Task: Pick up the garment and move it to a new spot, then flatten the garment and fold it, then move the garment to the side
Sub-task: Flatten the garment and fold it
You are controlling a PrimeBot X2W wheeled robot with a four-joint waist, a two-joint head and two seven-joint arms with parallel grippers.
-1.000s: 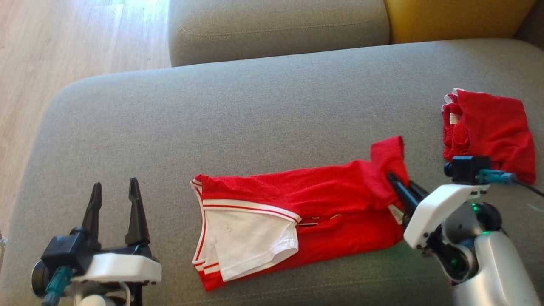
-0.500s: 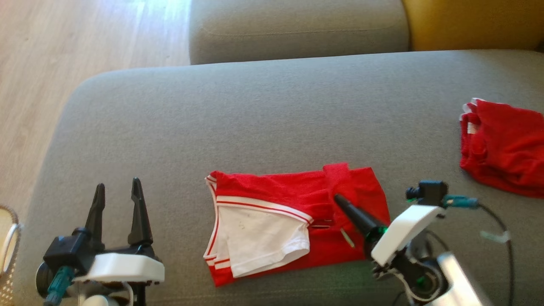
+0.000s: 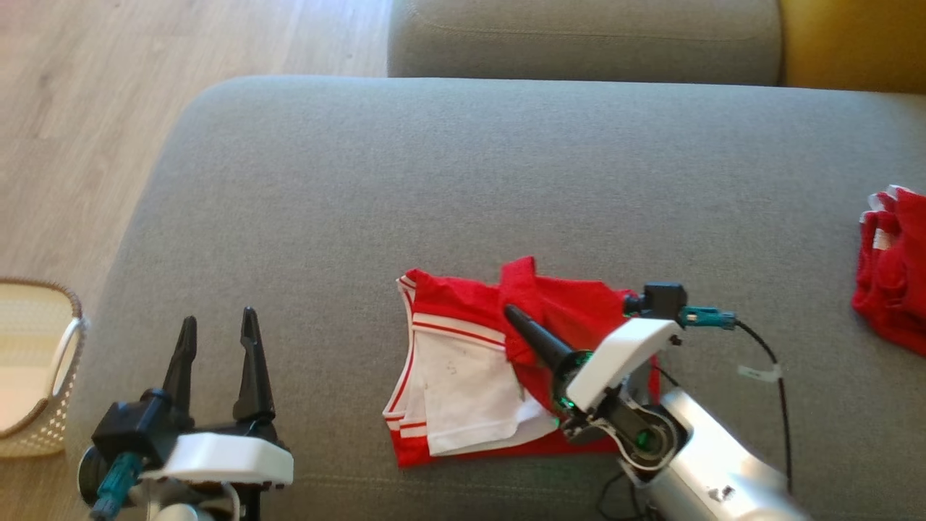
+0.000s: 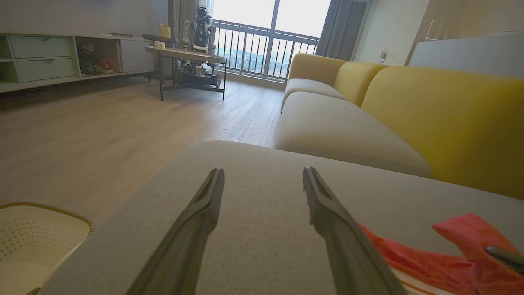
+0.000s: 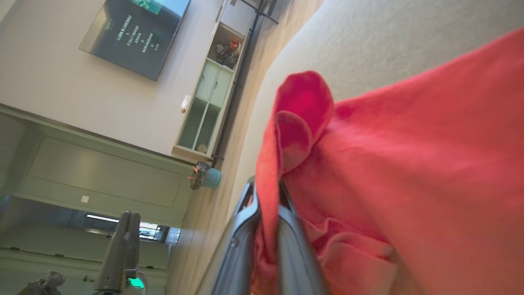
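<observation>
Grey seat cushion (image 3: 463, 181): largest surface, rounded far-left corner in view, right side and near edge cut off by the frame. Broad bare fabric far of the garment and to its left, up to the cushion edge.

Wooden floor (image 3: 87, 87): beyond the left and far-left cushion edges, cropped by the frame.

Second grey cushion (image 3: 579, 36) at the far side, yellow cushion (image 3: 854, 43) to its right; both cropped at the top.

Garment (image 3: 448, 376): red with a white panel and red-white trim, lying near-centre on the seat cushion, close to its near edge. Right part turned over towards the left and raised. Near-right portion hidden behind the right wrist housing; lower layers hard to make out.

Pale woven basket (image 3: 43, 362): beside the cushion's left edge, cropped at the left, well apart from the garment.

Second red cloth (image 3: 893, 268): on the cushion at the right frame edge, cropped, shape unreadable, well apart from the garment.

Right gripper (image 3: 515, 316): fingers together, clamped on the raised red fold. In the right wrist view, cloth pinched between both fingers (image 5: 239, 229) and bunched above them.

Left gripper (image 3: 219, 318): near left, above bare cushion, fingers spread wide, clear of the garment; base cropped at the bottom edge.
</observation>
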